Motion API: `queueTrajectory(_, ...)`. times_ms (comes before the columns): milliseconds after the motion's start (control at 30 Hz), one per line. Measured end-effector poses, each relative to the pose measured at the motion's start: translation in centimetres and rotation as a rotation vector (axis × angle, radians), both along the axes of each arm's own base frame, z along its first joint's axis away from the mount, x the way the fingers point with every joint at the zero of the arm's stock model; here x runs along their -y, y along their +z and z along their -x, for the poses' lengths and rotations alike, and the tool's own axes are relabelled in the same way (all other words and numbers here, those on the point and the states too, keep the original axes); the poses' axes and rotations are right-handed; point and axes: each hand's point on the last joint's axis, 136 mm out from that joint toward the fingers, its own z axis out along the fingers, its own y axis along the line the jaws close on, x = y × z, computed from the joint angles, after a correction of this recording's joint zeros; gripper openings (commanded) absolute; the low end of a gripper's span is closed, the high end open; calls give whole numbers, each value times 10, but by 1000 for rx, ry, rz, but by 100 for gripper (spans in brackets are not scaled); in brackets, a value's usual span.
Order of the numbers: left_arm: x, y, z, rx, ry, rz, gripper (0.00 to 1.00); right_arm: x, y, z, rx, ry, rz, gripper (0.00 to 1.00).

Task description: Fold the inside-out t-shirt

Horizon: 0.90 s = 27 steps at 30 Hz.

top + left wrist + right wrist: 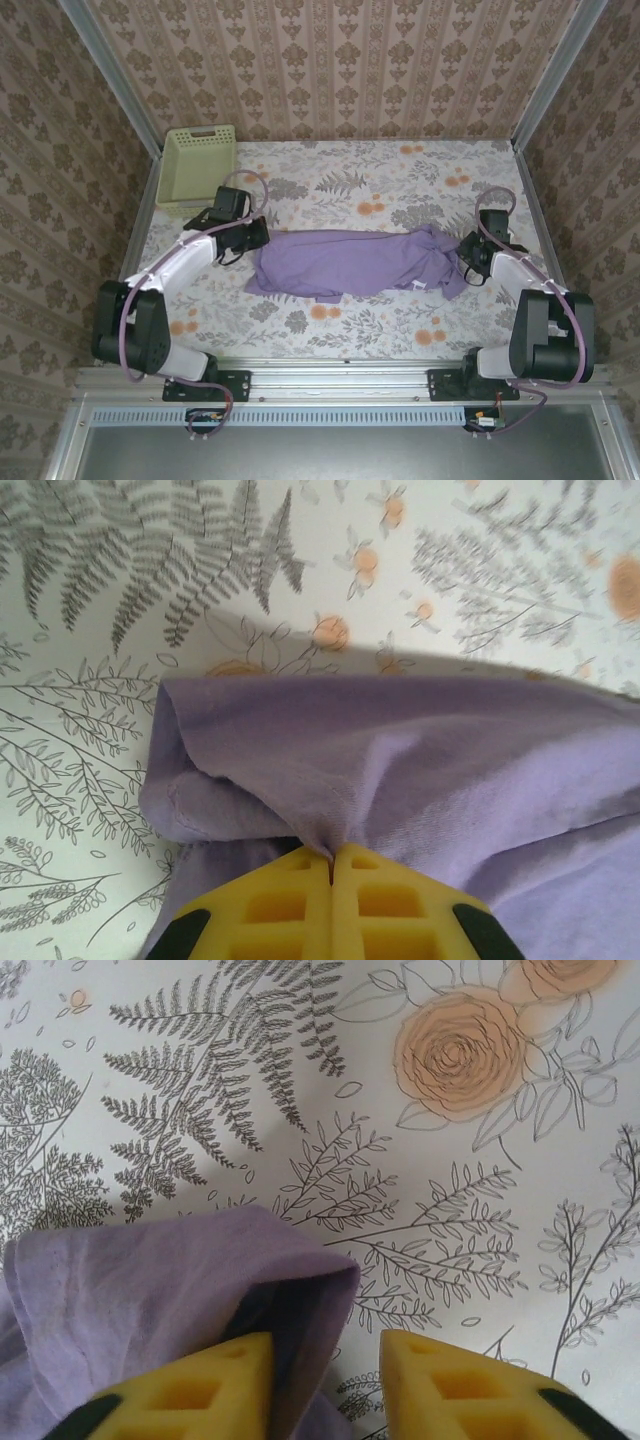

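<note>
The shirt point(350, 262) lies on the desk point(400, 165) as a long rumpled band running from one hand to the other. The end by the right hand point(468, 262) is bunched, with a white tag point(418, 287) just short of it. A basket point(197, 160) stands beyond the left hand point(252, 238), well clear of the cloth.

The step looks like drawing the shirt out flat before the first fold. To do it well, the left pinch should hold firm and low so the band does not slacken. The right hand should take a clean single edge rather than the heap in front of it. Dragging that bunched end sideways would probably twist the band.

In its wrist view the left hand point(332, 865) is pressed together, pinching a small gather of the hem at its tips, and the cloth fans out ahead of it. The right hand point(325, 1345) stands spread. A rolled fold drapes against one of its pads point(200, 1385) and partly into the gap, while the other pad sits over bare desk. It clamps nothing.
</note>
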Motion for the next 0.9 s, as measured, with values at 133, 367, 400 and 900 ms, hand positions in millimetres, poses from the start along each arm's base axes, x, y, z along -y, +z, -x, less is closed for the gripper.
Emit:
queueTrajectory(133, 0, -39, 1, -111, 0, -40, 0, 4, 3, 5, -31, -3, 27, 52)
queueTrajectory(367, -3, -45, -2, -134, 10, -67, 6, -6, 70, -25, 35, 98, 214, 60)
queueTrajectory(400, -3, -43, -5, -126, 10, -68, 7, -12, 78, -31, 48, 121, 231, 59)
queueTrajectory(900, -3, -39, -8, -114, 12, -70, 10, -74, 26, -12, -264, 450, 354, 56)
